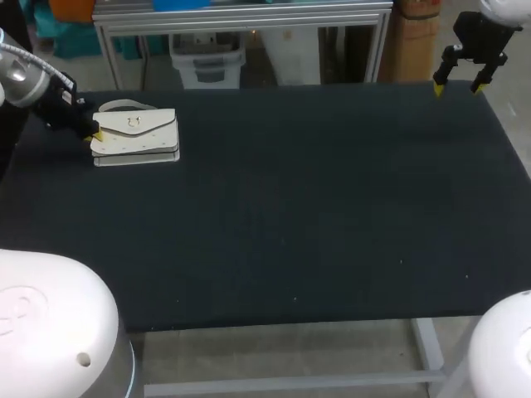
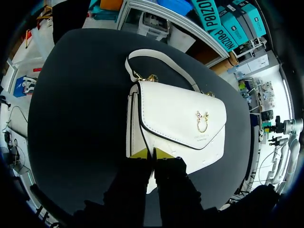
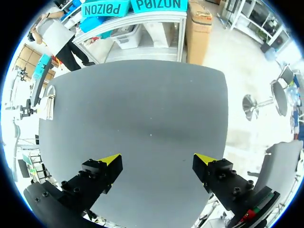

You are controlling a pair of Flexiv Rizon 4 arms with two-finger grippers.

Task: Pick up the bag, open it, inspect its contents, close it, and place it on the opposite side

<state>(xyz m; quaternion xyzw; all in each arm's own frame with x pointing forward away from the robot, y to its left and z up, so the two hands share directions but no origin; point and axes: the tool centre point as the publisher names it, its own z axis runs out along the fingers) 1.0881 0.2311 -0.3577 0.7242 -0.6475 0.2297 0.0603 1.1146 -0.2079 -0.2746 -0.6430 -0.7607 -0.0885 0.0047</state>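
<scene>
**Left gripper pinched on the bag, right gripper wide and idle**

Nearest the head camera, two white rounded arm housings (image 1: 50,323) fill the lower corners, one on each side, in front of the dark table (image 1: 290,232).

The white bag (image 1: 137,137) lies flat near the table's far left corner, flap side up. In the left wrist view the bag (image 2: 175,118) shows a dark-edged flap with a small gold clasp (image 2: 203,121) near the flap's point. Its pale strap (image 2: 156,58) curves in a loop on the tabletop beyond the bag's top edge, fixed there by gold fittings.

The left arm comes in from the left, and the left gripper (image 1: 95,133) sits at the bag's left end. From its own wrist, the left gripper (image 2: 152,153) has its yellow tips drawn close together, with a thin sliver of the bag's edge caught between them, the fingertips (image 2: 139,153) touching it on both sides.

The right gripper (image 1: 459,85) hangs over the far right corner of the table, well apart from the bag. Its fingers are spread wide, with nothing between them; in the right wrist view the right gripper (image 3: 159,161) looks down on bare tabletop, and the bag (image 3: 49,102) appears small at the left edge.
</scene>
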